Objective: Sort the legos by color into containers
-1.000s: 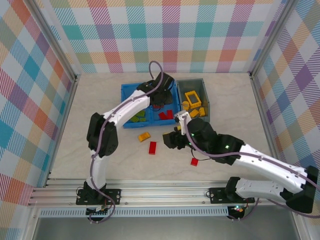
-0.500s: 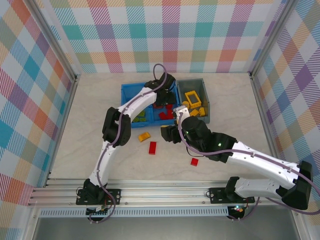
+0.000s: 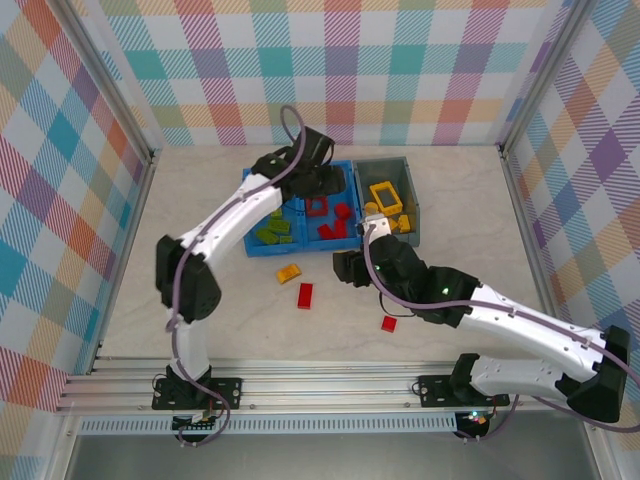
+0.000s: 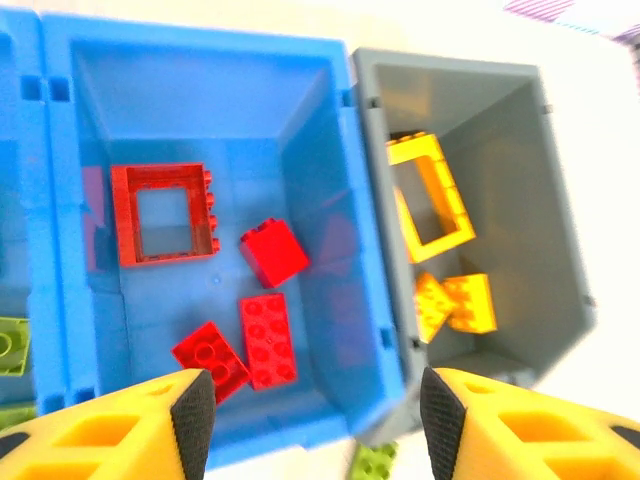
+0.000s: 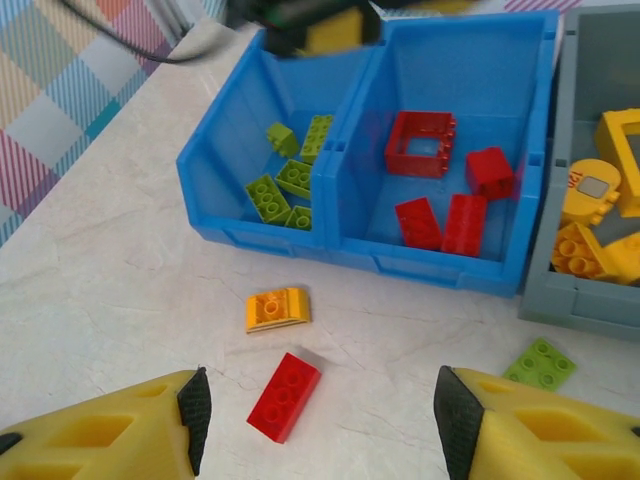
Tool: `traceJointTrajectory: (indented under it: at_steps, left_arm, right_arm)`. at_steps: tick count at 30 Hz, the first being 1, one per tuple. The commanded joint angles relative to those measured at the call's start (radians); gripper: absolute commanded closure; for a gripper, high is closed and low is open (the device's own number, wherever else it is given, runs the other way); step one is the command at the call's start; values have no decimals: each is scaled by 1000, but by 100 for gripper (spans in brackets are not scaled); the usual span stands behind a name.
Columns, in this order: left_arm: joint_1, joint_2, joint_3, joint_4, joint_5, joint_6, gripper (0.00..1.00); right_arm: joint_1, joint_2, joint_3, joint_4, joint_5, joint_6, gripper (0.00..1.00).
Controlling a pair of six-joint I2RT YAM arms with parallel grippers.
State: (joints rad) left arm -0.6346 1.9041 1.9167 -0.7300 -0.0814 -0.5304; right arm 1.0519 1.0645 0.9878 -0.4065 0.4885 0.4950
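Showing blurred green lego (image 4: 375, 462) beside blue bin (image 4: 200, 50); grey bin (image 5: 580, 305) cropped.

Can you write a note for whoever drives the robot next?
Left gripper: open, empty, over the blue plastic bin's red compartment.
Right gripper: open, empty, above the table.
Done: green bricks and red bricks sit in separate blue compartments; yellow pieces in the grey plastic bin.
To do: orange curved brick, long red brick, lone green brick, small red brick, loose on the table.
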Motion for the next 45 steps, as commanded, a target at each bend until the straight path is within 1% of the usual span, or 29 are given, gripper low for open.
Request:
traceJointTrajectory:
  at_steps: [1,4,6,9,11,13,15,16,20,22,24,28,31,37,41,45]
  left_arm:
    - [-40,-153,-127,25,-51,-19,41]
    - [-78,-327,-288,33,-107,-49,41]
    - [-108,-455,-406,26,-165,-84,41]
    - [-152,-665,-591,-4,-280,-161,40]
    - [-172,-802,-702,-40,-345,-217,40]
    - [-181,-953,-814,-82,-390,-261,40]
    - [-181,-1077,-888,-131,-410,-287,40]
    - [-182,-1134,-911,-163,-419,-294,40]
    - [-182,-1283,-938,-276,-456,-311,40]
    - [-182,-1329,-933,-310,-471,-304,40]
    - [-182,-1351,-930,-323,-480,-292,41]
    - [-182,-1348,-923,-325,-486,-278,41]
    - [-182,-1337,-920,-321,-491,-271,41]
    - [-181,-1323,-912,-316,-487,-261,41]
    - [-182,-1317,-902,-324,-485,-258,41]
    - [-181,-1319,-906,-305,-463,-250,41]
  right_arm:
    - [5,13,38,-89,35,51,38]
    - [6,61,60,-107,6,84,38]
    - [5,118,78,-93,-48,109,39]
    - [17,256,124,-49,-148,119,38]
    - [20,379,200,-69,-198,94,36]
    - [24,516,294,-100,-255,32,31]
    - [24,635,386,-143,-268,-54,27]
    - [22,682,417,-149,-275,-118,24]
    - [5,841,546,-236,-237,-337,20]
    - [-11,895,584,-256,-254,-440,18]
    - [-31,928,609,-250,-322,-508,17]
    - [-54,994,684,-251,-440,-626,16]
    - [-62,1065,768,-289,-491,-685,16]
    - [-95,1204,932,-369,-526,-719,16]
    - [-95,1232,963,-372,-546,-718,16]
    - [-96,1261,983,-393,-519,-719,17]
